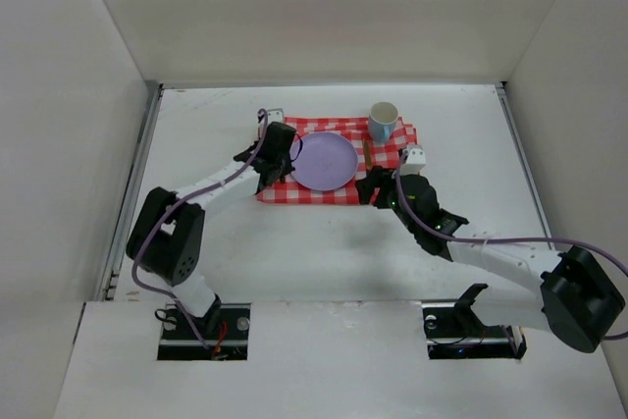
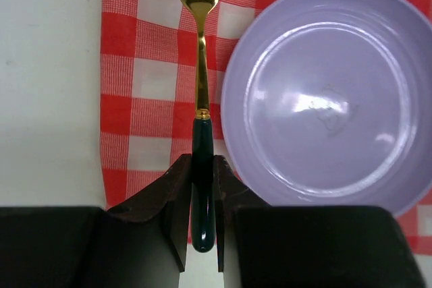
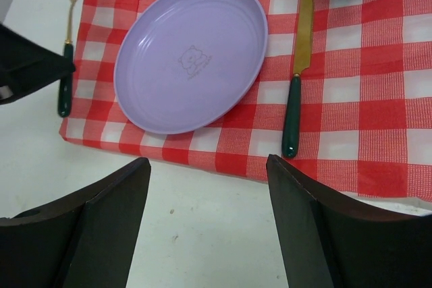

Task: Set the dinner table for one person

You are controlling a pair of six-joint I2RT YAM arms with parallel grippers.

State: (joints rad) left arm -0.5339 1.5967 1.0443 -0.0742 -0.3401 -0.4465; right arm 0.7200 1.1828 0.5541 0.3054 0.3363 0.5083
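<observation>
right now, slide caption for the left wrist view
Left gripper clamps gold fork by its handle, beside lilac plate on checked cloth

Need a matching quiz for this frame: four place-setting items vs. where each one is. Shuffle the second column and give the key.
Column A
1. fork
2. knife
3. plate
4. mug

Column B
a. at the far right corner of the checked cloth
b. in the middle of the checked cloth
c. handle clamped in the left gripper, left of the plate
d. lying free on the checked cloth, right of the plate

Pairs: 1-c, 2-d, 3-b, 4-a
</observation>
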